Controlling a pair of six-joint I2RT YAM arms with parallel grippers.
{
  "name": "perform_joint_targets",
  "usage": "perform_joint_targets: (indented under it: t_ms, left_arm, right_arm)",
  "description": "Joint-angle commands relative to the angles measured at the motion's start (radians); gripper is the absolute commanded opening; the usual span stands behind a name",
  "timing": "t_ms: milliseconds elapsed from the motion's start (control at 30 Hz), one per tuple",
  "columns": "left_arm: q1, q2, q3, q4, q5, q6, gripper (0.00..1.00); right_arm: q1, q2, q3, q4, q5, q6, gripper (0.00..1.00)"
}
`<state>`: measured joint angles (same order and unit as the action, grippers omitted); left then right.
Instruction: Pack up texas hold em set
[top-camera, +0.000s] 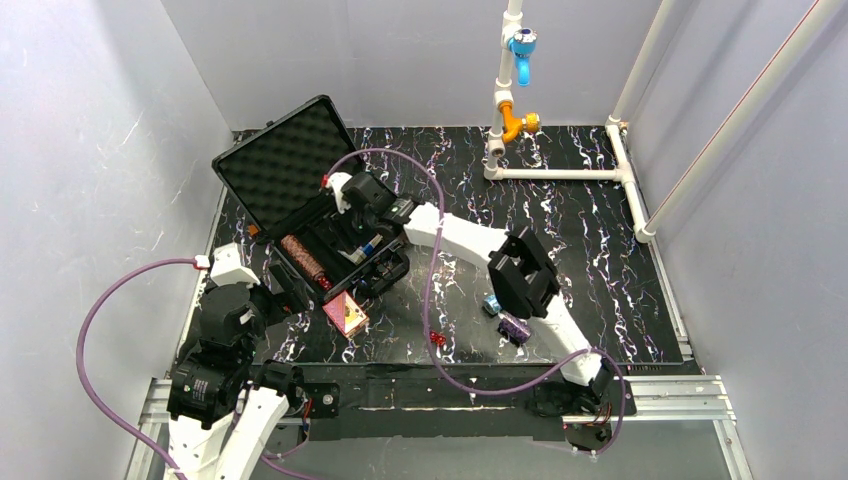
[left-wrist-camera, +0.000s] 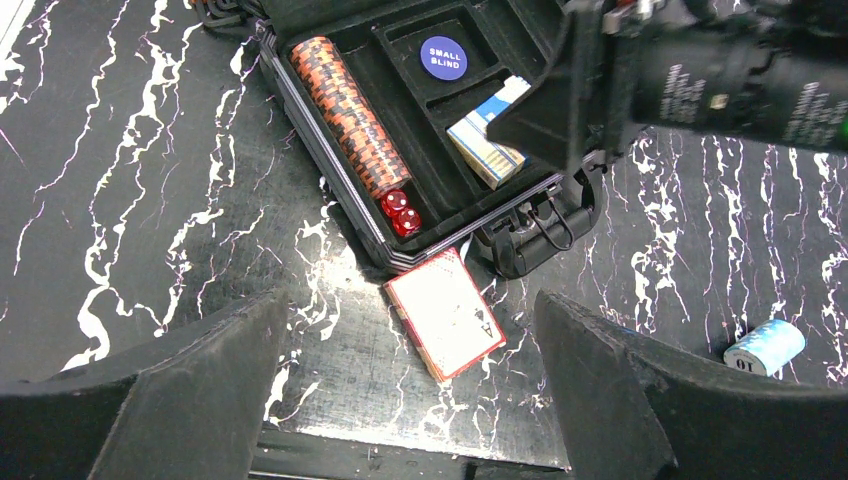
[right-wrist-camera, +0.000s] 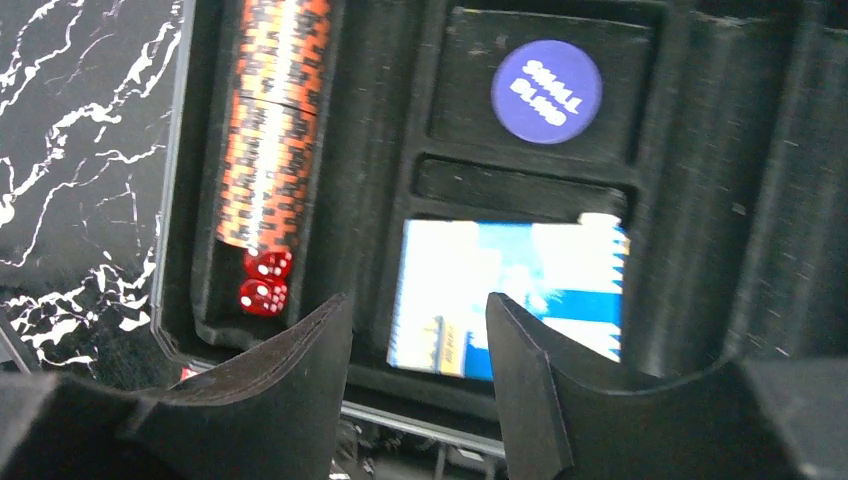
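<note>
Overhead: right claw (top-camera: 365, 245) hangs over the open black case (top-camera: 290, 170). Left wrist: left claw (left-wrist-camera: 408, 330) spread wide, red card box (left-wrist-camera: 445, 312) on the table (left-wrist-camera: 130, 200) just ahead. Right wrist: jaws parted, blue card box (right-wrist-camera: 510, 295) lying loose in its compartment beyond them.

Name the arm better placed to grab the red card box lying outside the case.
Left, most likely. The left gripper, open, hangs to the left of the red card box on the table beside the case; the right gripper is busy over the blue card box inside it.
</note>
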<state>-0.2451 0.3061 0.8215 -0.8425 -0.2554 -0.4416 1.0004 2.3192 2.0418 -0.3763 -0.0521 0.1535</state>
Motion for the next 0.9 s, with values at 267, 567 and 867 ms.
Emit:
perform_joint_targets:
  t_ms: [267, 567, 867]
  left_arm:
    - [0.003, 0.01, -0.004, -0.016, -0.018, 0.0, 0.91]
    - [0.003, 0.013, -0.004, -0.015, -0.018, 0.0, 0.91]
    - [0.004, 0.015, -0.004, -0.016, -0.018, 0.0, 0.91]
  right_arm:
    - [-0.176, -0.169, -0.196, 0.014, 0.063, -0.004, 0.54]
    - [-0.181, -0.104, -0.111, 0.024, -0.045, 0.039, 0.5]
    - [-0.178, -0.057, -0.088, 0.03, -0.096, 0.075, 0.49]
